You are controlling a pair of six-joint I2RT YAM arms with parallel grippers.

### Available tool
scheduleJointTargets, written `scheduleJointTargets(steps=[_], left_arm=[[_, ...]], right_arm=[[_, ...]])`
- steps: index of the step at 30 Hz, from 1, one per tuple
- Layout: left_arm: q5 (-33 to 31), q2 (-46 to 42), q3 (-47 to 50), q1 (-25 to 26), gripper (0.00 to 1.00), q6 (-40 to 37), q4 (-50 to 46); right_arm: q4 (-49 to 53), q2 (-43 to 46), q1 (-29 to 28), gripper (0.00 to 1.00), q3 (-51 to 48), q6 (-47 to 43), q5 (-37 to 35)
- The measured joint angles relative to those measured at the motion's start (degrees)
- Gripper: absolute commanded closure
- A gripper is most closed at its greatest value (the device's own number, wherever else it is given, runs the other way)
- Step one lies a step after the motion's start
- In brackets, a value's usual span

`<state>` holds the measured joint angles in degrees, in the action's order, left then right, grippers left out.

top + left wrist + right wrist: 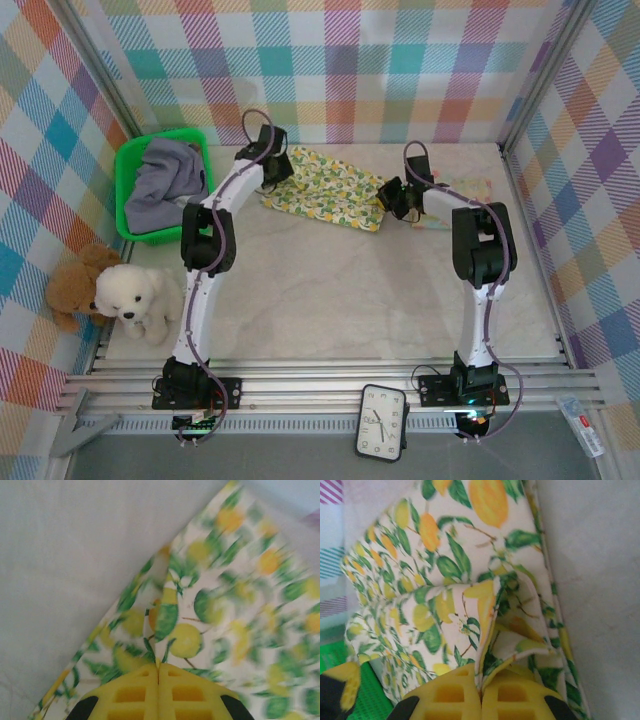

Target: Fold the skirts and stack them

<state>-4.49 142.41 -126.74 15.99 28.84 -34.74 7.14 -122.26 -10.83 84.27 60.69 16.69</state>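
Claws closed: my left claw (159,666) and right claw (481,674) each pinch one end of the lemon-print skirt (325,188) on the table (350,300). I judge this fold unfinished; the grey skirt (165,185) waits in the basket (128,165).

Plaid walls (400,60) in teal, orange, purple and yellow close in the back and both sides, joined at the back corners by slim metal posts (548,72). The pale, faintly marbled tabletop (330,300) is evenly lit, with aluminium rails (330,378) running along its near edge
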Motion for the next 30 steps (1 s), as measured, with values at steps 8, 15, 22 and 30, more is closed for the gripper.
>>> scheduleJointTargets(steps=[8,15,22,30], left_arm=[[0.1,-17.1,34.5,0.3,1.0,6.2,9.2],[0.6,-33.0,57.7,0.9,1.0,12.2,13.9],[1.0,-47.2,66.1,3.9,1.0,16.6,6.8],[-1.7,-54.4,53.2,3.7,1.0,16.3,-1.1]], right_arm=[[7.3,0.1,0.0,1.0,-1.3,-10.6,4.9],[11.5,7.8,-0.1,1.0,-11.1,-17.3,7.6],[15.1,18.7,-0.1,0.97,-20.1,-20.4,10.3],[13.7,29.8,-0.1,0.93,-23.1,-16.4,12.5]])
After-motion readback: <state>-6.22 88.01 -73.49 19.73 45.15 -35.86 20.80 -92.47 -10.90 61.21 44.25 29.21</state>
